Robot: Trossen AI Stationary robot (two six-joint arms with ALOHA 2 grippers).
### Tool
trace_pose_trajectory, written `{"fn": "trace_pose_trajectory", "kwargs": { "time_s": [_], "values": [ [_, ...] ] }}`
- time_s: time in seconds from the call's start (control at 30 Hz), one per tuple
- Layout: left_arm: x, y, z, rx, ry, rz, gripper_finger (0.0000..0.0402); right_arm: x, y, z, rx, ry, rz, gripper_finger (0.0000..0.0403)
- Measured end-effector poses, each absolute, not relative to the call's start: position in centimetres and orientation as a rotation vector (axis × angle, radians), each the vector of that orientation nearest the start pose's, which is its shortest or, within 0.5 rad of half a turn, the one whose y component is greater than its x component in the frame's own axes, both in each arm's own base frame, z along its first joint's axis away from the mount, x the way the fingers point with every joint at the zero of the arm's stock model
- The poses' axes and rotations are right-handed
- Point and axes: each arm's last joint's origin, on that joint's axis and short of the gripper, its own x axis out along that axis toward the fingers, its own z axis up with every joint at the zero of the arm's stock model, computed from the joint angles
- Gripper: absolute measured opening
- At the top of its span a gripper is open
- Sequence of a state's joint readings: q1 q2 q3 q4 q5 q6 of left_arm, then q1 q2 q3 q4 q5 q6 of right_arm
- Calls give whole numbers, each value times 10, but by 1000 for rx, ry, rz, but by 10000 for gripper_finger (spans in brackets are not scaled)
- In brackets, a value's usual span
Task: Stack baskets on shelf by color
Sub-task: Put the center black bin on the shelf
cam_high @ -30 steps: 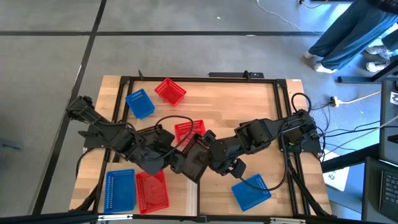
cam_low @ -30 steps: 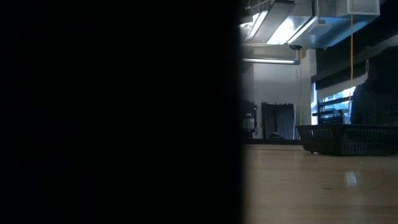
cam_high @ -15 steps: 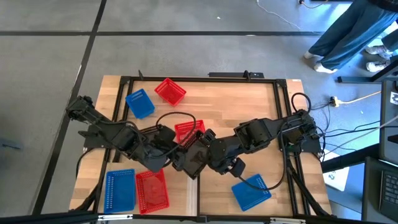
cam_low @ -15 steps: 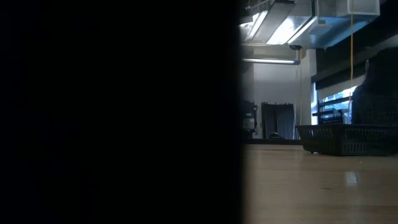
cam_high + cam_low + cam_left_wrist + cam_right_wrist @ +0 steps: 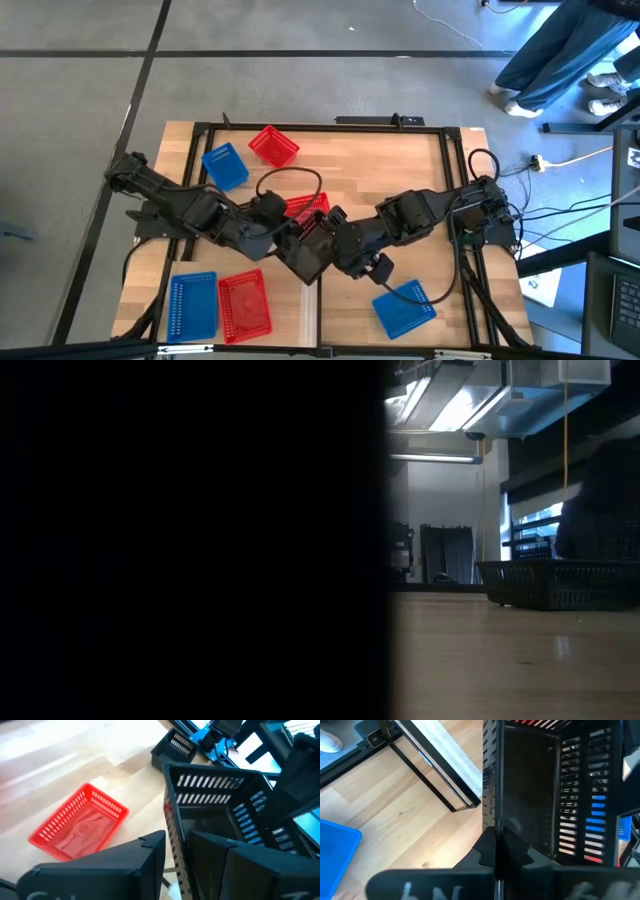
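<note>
Near the middle of the wooden table (image 5: 400, 170), both arms meet over one black basket (image 5: 303, 255). The right gripper (image 5: 495, 851) is pinched tight on one thin wall of it, so the basket hangs off the wood and does not fall. The left gripper (image 5: 175, 857) has its two dark fingers (image 5: 145, 860) apart, one on each side of another wall; I think it is there to help take or steady the basket, but I cannot tell if it really grips it. A red basket (image 5: 305, 208) lies just behind the arms. Another red one (image 5: 273, 146) and a blue one (image 5: 225, 166) sit at the far left. At the near left edge, a blue basket (image 5: 193, 303) and a red basket (image 5: 244, 305) rest side by side on a paler board (image 5: 308, 322), maybe so each color gets its own pile. One more blue basket (image 5: 404, 308) lies near right. Around the table is a gray floor, and a person's legs (image 5: 560, 55) show far right.
</note>
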State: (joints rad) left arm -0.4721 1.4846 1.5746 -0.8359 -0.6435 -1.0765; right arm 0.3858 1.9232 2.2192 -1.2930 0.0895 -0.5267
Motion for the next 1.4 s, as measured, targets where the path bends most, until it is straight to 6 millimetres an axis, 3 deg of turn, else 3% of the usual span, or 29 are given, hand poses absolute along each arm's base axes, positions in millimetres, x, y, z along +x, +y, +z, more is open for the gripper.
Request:
{"fn": "trace_pose_trajectory", "kwargs": {
  "time_s": [0.4, 0.67, 0.87, 1.17, 1.4],
  "values": [
    [221, -96, 431, -546, 321, 478, 74, 355, 140, 400, -762, 863, 553, 3],
    [192, -89, 448, -537, 263, 449, 74, 366, 151, 387, -908, 794, 737, 3],
    [185, -89, 446, -524, 293, 448, 74, 382, 164, 370, -1008, 729, 823, 3],
    [183, -87, 443, -534, 314, 470, 74, 383, 174, 364, -1075, 619, 1009, 3],
    [183, -87, 442, -551, 311, 475, 74, 395, 182, 352, -1127, 571, 1021, 3]
  ]
}}
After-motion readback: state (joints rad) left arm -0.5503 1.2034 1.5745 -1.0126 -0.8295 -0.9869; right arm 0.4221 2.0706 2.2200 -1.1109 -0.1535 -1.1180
